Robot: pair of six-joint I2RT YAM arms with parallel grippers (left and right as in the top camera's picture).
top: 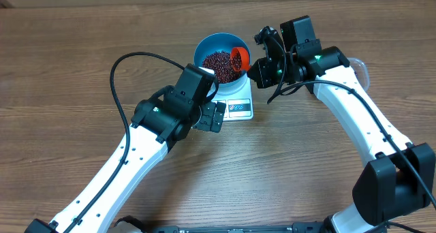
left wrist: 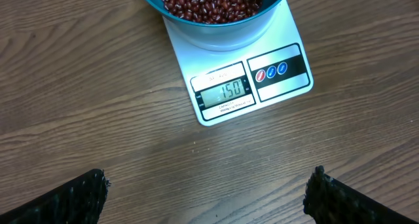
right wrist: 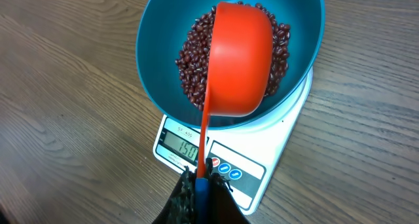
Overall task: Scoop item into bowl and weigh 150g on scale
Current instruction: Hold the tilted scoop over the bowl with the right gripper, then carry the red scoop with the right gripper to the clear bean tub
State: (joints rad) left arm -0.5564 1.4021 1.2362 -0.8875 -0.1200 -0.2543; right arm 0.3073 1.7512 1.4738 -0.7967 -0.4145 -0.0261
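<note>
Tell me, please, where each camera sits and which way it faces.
Overhead: fixed above the table, looking straight down; both arms show, left gripper open by the scale, right gripper shut on the scoop.
Left wrist: on the left arm, facing down at the scale's display and bowl; its fingertips show in the bottom corners.
Right wrist: on the right arm, facing along the scoop's handle into the bowl of beans; its closed fingers show below.
Shared: both wrist views show the display, bowl and beans.
</note>
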